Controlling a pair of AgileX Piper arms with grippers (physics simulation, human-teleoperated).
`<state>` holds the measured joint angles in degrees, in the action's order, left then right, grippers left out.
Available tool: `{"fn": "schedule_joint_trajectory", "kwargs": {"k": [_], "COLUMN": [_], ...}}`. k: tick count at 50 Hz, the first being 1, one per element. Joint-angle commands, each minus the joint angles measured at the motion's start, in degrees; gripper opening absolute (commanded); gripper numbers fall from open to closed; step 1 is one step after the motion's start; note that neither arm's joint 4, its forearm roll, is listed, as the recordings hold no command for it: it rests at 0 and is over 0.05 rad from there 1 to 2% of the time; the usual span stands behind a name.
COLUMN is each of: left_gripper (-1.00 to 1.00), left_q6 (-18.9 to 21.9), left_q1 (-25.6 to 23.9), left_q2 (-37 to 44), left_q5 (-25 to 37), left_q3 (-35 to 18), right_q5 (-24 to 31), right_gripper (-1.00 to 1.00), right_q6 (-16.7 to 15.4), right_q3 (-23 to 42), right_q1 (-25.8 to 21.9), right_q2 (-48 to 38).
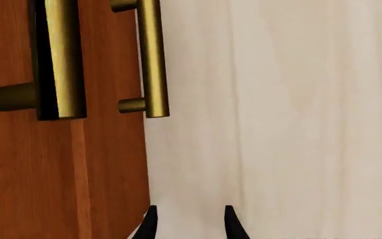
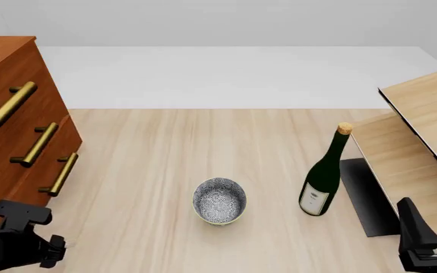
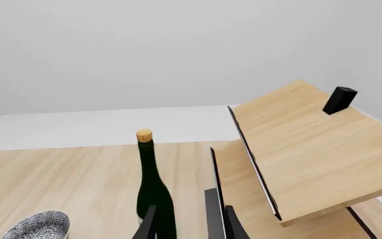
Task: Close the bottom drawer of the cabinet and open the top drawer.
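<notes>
The reddish-brown cabinet (image 2: pixel 6 62) stands at the table's left edge. Its top drawer (image 2: pixel 29 116) carries a brass handle (image 2: pixel 6 105). Below it lies the middle handle (image 2: pixel 36 145). The bottom drawer (image 2: pixel 68 145) has its handle (image 2: pixel 61 173) lowest. I cannot tell whether any front stands out. My left arm (image 2: pixel 17 239) is near the cabinet's front corner. The left gripper (image 1: pixel 189 226) is open and holds nothing, beside the cabinet's face (image 1: pixel 111 164) with two handles (image 1: pixel 152 59) ahead. At the front right, my right gripper (image 2: pixel 433 219) (image 3: pixel 191 224) is open and holds nothing.
A patterned bowl (image 2: pixel 218 200) (image 3: pixel 38 226) sits mid-table. To its right stands a dark green corked bottle (image 2: pixel 323 176) (image 3: pixel 152 189). Pale light-wood furniture (image 2: pixel 423 142) (image 3: pixel 310 149) with slanted panels fills the right side, close to the right gripper.
</notes>
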<state>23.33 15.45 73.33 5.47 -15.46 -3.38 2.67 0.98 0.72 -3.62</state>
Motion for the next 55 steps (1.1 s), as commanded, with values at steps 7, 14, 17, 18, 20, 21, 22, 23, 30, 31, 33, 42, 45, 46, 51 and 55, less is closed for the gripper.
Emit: {"fn": "schedule_joint_trajectory", "kwargs": {"k": [7, 14, 17, 18, 20, 21, 22, 23, 30, 31, 33, 42, 45, 46, 51, 55], "left_gripper": [1.00, 1.00, 1.00, 1.00, 1.00, 1.00, 1.00, 1.00, 1.00, 1.00, 1.00, 1.00, 1.00, 1.00, 1.00, 1.00], "left_q6": [2.38, 3.11, 3.22, 3.21, 3.65, 4.16, 4.16, 3.98, 4.79, 4.79, 4.85, 4.87, 5.24, 5.24, 4.14, 2.90], "left_q1": [2.78, 3.90, 4.03, 4.03, 4.59, 5.30, 5.31, 5.12, 6.21, 6.21, 6.35, 6.24, 6.61, 6.61, 5.35, 3.81], "left_q2": [-2.11, -2.28, -2.41, -2.41, -2.75, -3.06, -3.07, -3.24, -4.04, -4.04, -4.22, -4.05, -4.30, -4.31, -4.50, -4.07], "left_q5": [0.74, 0.66, 0.70, 0.70, 0.72, 0.71, 0.71, 0.84, 0.90, 0.90, 1.02, 0.89, 1.00, 1.01, 2.10, 2.39], "left_q3": [0.67, 0.65, 0.71, 0.71, 0.87, 1.08, 1.09, 1.03, 1.61, 1.61, 1.54, 1.38, 1.21, 1.21, 0.20, -0.47], "right_q5": [0.16, 0.23, 0.16, 0.16, 0.16, 0.23, 0.23, 0.27, 0.28, 0.28, 0.29, 0.04, -0.02, -0.03, 0.29, 0.32], "right_gripper": [1.00, 1.00, 1.00, 1.00, 1.00, 1.00, 1.00, 1.00, 1.00, 1.00, 1.00, 1.00, 1.00, 1.00, 1.00, 1.00], "right_q6": [0.08, 0.10, 0.11, 0.11, 0.08, 0.08, 0.08, 0.10, 0.10, 0.10, 0.09, 0.18, 0.21, 0.21, 0.30, 0.43], "right_q3": [-0.02, -0.04, -0.05, -0.05, -0.05, -0.04, -0.04, -0.03, 0.00, 0.00, 0.02, 0.08, 0.06, 0.06, 0.12, 0.13], "right_q1": [-0.03, -0.05, -0.02, -0.02, -0.06, -0.09, -0.09, -0.08, -0.09, -0.09, -0.12, -0.05, 0.00, 0.00, 0.01, 0.07], "right_q2": [0.19, 0.28, 0.22, 0.22, 0.22, 0.29, 0.29, 0.32, 0.31, 0.30, 0.30, 0.01, -0.09, -0.09, 0.19, 0.20]}}
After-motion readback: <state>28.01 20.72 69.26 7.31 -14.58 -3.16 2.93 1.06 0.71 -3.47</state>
